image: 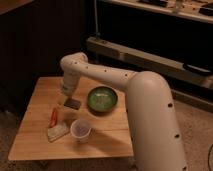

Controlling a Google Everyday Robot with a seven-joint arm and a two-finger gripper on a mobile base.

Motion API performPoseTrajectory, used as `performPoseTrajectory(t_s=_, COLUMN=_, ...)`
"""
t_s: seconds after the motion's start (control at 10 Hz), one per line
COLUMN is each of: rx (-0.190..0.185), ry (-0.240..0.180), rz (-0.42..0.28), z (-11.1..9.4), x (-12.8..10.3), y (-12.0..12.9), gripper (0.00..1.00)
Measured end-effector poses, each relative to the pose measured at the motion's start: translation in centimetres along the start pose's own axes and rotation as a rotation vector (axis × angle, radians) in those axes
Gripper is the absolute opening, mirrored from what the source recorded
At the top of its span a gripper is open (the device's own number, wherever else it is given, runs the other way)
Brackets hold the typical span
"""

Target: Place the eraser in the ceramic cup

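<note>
The arm (145, 110) is a smooth cream-white shell — fat and rounded up close, slimming down past a bulbous joint. Small dark dots run in rows along the casing. The gripper (66, 91) is a duller, greyish bit at the far tip, low over the table (30, 140) — no cables showing.

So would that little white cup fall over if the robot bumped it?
Probably: the ceramic cup stands upright and looks small and light, so a bump might tip it. Being round, it could then roll. The gripper holds the eraser, farther back.
</note>
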Motion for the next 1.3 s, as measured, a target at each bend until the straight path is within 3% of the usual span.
performPoseTrajectory(t_s=0.4, rx=-0.007, ry=0.015, rz=0.013, z=-1.1, x=-0.1, y=-0.3, gripper=0.03)
performPoseTrajectory(t_s=1.3, rx=0.030, ry=0.110, rz=0.059, z=-3.7, x=-1.9, y=-1.7, gripper=0.03)
